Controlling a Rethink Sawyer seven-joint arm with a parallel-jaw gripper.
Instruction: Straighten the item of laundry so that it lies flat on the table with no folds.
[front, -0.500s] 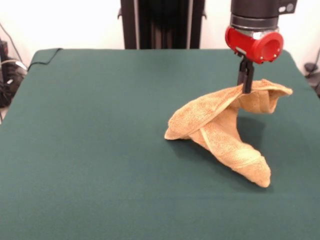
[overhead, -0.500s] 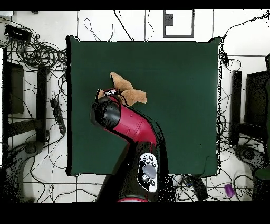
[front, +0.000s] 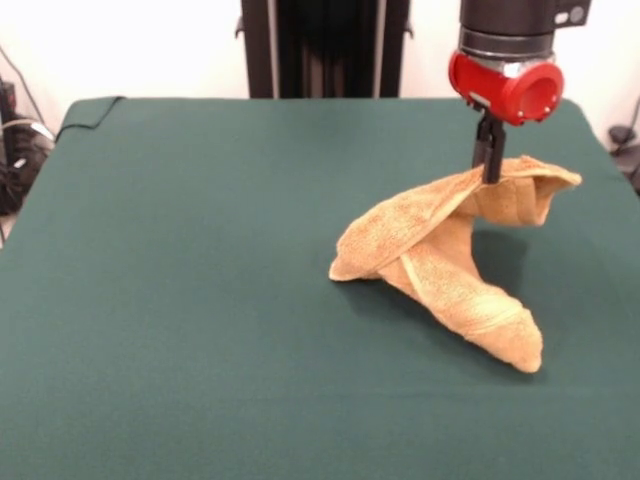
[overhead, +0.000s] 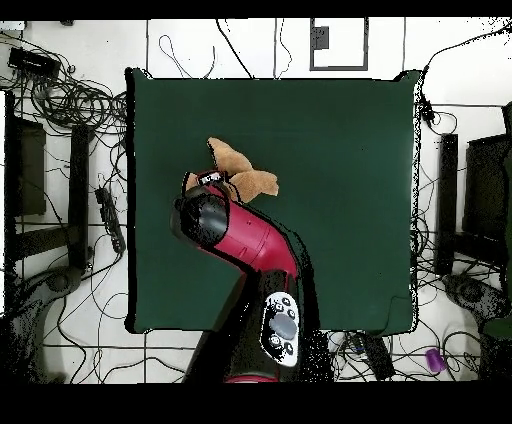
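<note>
The orange-tan terry towel (front: 450, 255) is bunched and twisted on the dark green table (front: 180, 280), right of centre in the front view. My gripper (front: 490, 172) is shut on the towel's upper edge and holds that part lifted off the cloth. A rolled end trails toward the front right and rests on the table. In the overhead view the towel (overhead: 240, 170) shows just above the red arm (overhead: 250, 240), which hides the gripper. The white tag is not visible.
The robot's black pedestal (front: 320, 45) stands behind the table's far edge. Cables (overhead: 70, 100) and dark equipment lie on the floor around the table. A cable bundle (front: 15, 150) sits off the table's left side.
The gripper and the held towel edge have risen very slightly. The rest of the towel has barely shifted.
</note>
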